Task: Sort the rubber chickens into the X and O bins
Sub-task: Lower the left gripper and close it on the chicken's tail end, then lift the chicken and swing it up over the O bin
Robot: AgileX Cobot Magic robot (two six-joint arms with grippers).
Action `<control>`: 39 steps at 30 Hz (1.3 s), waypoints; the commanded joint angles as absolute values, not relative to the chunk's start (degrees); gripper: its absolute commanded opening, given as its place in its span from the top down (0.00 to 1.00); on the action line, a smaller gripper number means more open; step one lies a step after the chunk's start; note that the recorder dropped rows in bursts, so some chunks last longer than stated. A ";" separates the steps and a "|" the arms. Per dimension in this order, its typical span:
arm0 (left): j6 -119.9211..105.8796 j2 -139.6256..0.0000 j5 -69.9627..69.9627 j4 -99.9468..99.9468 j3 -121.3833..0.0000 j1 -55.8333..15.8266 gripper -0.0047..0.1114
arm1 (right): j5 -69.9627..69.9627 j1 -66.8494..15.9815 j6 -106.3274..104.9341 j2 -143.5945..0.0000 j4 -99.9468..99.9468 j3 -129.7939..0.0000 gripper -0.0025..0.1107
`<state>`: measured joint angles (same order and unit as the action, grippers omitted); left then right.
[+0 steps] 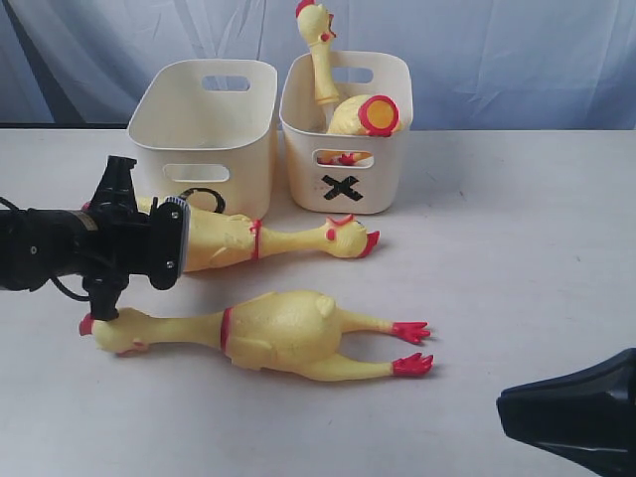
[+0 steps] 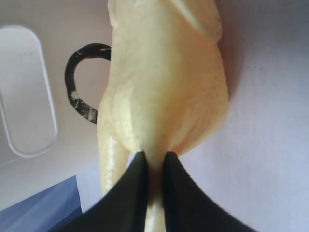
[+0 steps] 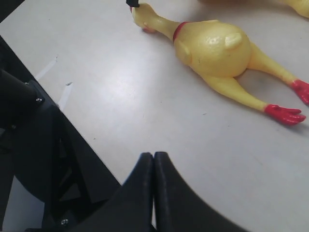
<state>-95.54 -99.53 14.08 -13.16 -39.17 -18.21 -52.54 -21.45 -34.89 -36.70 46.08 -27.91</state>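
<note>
In the outside view the chicken (image 1: 288, 238), likely soft and light, lies at 6 o'clock from the O bin (image 1: 204, 129); the left wrist view shows the left gripper (image 2: 154, 162) pinching its thin leg, probably a good bendy handle; the right wrist view shows the right gripper (image 3: 153, 162) closed on nothing.

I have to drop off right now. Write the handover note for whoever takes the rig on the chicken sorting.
The left gripper is shut on the rear chicken, which lies on the table in front of the O bin.
The right gripper is shut and empty, over the table's near side.
Done: one binned chicken stands in the X bin.
Left: the rear chicken and the front chicken; none shows in the O bin.
</note>
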 commanded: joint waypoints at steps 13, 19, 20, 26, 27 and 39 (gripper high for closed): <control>-95.11 -91.34 1.83 -5.65 -39.16 -18.53 0.96 | -52.15 -21.33 -35.52 -36.33 46.47 -27.70 0.99; -95.11 -87.30 -0.43 -5.89 -39.16 -18.53 0.96 | -52.15 -21.33 -35.52 -36.33 46.47 -27.70 0.99; -95.11 -86.49 -0.43 -6.34 -39.16 -18.53 0.96 | -52.15 -21.33 -35.52 -36.33 46.47 -27.70 0.99; -94.99 -81.68 -2.92 -9.52 -39.16 -18.53 0.96 | -52.15 -21.33 -35.52 -36.33 46.47 -27.70 0.99; -94.99 -81.15 -4.12 -9.52 -39.16 -18.53 0.96 | -52.15 -21.33 -35.52 -36.33 46.47 -27.70 0.99; -94.99 -75.76 -7.49 -23.86 -39.16 -18.53 0.96 | -52.15 -21.33 -35.52 -36.33 46.47 -27.70 0.99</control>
<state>-95.54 -77.37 -8.40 -19.69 -39.17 -18.21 -52.54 -21.45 -35.16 -36.70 46.18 -27.91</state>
